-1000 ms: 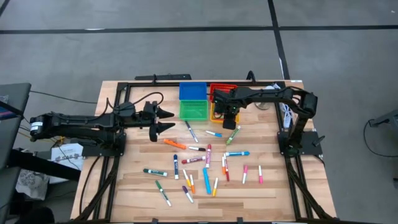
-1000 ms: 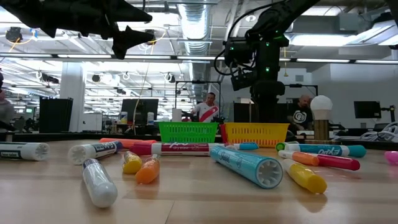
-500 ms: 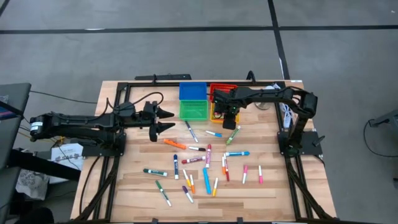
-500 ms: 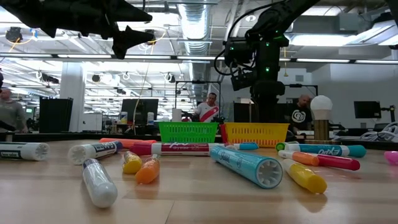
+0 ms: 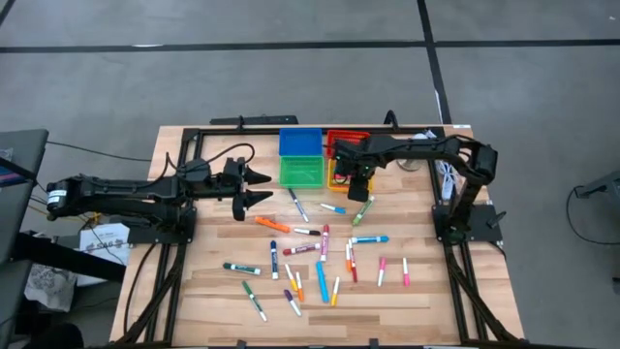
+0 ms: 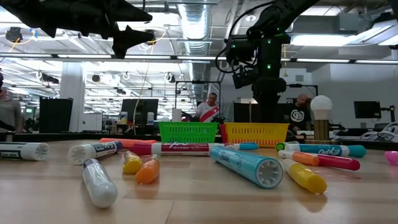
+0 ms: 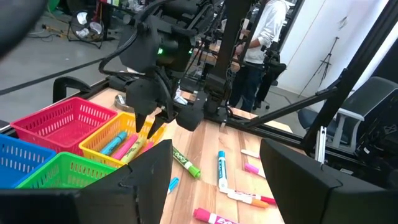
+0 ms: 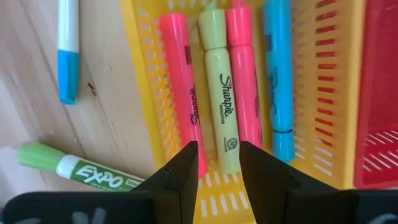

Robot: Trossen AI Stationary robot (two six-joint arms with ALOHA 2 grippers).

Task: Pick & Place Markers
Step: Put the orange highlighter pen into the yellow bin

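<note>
Since the earlier frames the right gripper (image 5: 360, 183) has drifted only slightly above the yellow bin (image 8: 323, 93), while the left gripper (image 5: 260, 186) has not moved, waiting with fingers spread wide and empty above the bench (image 5: 436, 291), near the green bin (image 5: 302, 172). Seen from the right wrist, the right fingers (image 8: 180, 177) stand narrowly parted with nothing between them, directly over a yellow marker (image 8: 222, 99) that lies flat in the yellow bin between two pink ones, so it was probably just dropped there. Most markers (image 5: 320, 262) remain scattered on the bench, a green-capped one (image 8: 68, 165) just beside the bin.
</note>
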